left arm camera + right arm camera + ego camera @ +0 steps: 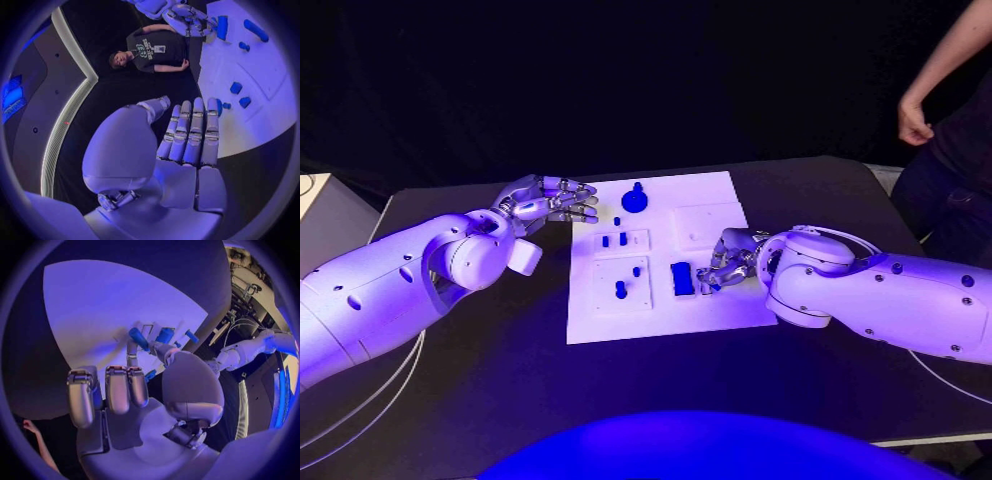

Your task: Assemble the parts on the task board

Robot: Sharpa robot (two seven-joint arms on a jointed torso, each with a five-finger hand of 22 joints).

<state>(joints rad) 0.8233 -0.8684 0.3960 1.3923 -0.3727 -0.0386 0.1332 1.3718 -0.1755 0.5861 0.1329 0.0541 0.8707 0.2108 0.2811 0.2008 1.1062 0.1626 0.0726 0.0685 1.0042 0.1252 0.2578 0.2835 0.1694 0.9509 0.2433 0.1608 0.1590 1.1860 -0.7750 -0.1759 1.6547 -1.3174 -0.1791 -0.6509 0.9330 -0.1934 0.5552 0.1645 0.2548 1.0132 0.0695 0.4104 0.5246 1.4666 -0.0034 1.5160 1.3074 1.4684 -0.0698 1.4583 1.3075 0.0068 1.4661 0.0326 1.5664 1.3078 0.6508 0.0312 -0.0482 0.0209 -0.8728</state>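
On the task board (733, 315), near-centre, the blue block (682, 278) lies long axis near-to-far, just left of your right hand (730, 260), fingers curled, a small blue part held between thumb and finger. Left hand (548, 199) hovers off the far-left edge, fingers straight together, empty, farther away.

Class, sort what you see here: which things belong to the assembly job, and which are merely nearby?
Belonging to the job:
white task board
small blue parts, e.g. the round-headed one and the rectangular block
left hand
right hand

Merely nearby:
black table
white cables
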